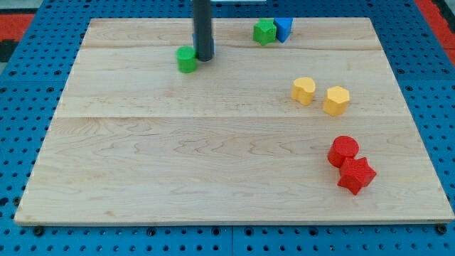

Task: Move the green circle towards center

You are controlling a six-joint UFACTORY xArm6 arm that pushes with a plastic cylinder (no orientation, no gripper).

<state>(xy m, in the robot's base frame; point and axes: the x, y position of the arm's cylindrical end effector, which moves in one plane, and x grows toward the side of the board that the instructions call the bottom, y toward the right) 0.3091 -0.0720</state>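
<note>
The green circle [186, 60] is a short green cylinder in the upper left-middle of the wooden board [213, 156]. My tip [204, 57] is the lower end of the dark rod coming down from the view's top. It stands right beside the green circle, on its right, touching or nearly touching it. A sliver of blue shows just behind the rod, mostly hidden.
A green block [264, 31] and a blue block [284, 28] sit together near the top edge. A yellow heart [303, 90] and a yellow hexagon [337, 100] lie at the right. A red circle [344, 151] and a red star [356, 175] sit at the lower right.
</note>
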